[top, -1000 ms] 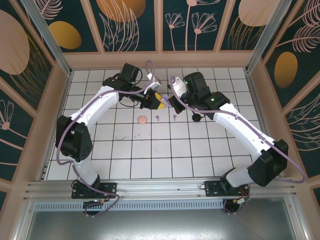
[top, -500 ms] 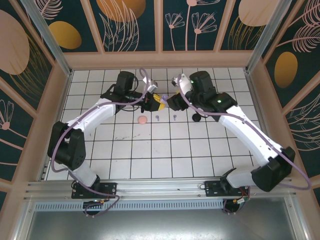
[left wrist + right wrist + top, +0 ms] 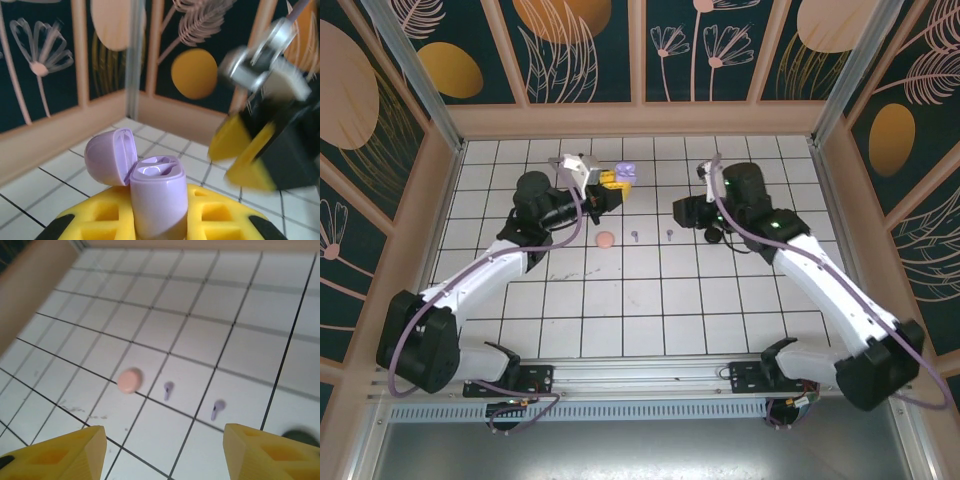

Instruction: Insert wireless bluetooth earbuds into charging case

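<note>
- White tiled table [image 3: 650, 300] bears two loose lilac earbuds [image 3: 168, 388].
- Left gripper [image 3: 612, 181] clamps lilac case [image 3: 159, 195], lid open for them.
- Right gripper [image 3: 162, 452] hovers above, jaws apart for picking.

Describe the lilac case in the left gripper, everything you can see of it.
The lilac case is a small, rounded shell with a smooth finish that looks like plastic. Its hinged lid is flipped open to one side, baring a glossy recessed top whose hollows look empty. It stands roughly upright, pinched at its lower body between the left gripper's yellow fingers, the only things touching it. It is near the far middle of the tiled table, seemingly lifted off the tiles.
</note>
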{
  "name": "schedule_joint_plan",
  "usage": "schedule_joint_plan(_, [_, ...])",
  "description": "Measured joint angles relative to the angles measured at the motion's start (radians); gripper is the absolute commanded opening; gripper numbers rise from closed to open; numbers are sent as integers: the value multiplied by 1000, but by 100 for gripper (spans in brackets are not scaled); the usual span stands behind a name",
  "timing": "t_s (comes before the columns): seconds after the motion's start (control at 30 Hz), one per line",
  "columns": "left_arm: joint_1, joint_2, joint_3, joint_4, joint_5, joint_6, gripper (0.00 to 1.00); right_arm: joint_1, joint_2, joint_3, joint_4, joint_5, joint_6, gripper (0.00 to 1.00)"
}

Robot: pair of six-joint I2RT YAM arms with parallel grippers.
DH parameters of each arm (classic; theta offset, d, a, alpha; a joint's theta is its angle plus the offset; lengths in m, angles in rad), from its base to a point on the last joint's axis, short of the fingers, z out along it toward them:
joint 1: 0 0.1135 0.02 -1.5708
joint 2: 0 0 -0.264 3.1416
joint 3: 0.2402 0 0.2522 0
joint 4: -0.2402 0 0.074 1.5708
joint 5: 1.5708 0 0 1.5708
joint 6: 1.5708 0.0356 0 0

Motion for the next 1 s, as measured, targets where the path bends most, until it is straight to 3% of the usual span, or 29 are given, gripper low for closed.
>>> schedule_joint_plan(0.27, [0,-32,-56,196,-127,-72,0,34,316,18,37,39,151,60])
schedule_joint_plan(0.53, [0,-32,-74,287,-200,-107,0,117,630,217,13,92,201,57])
schedule_joint_plan(1.0, [0,-50,-78,349,-257,-136,0,190,895,472,-85,180,204,50])
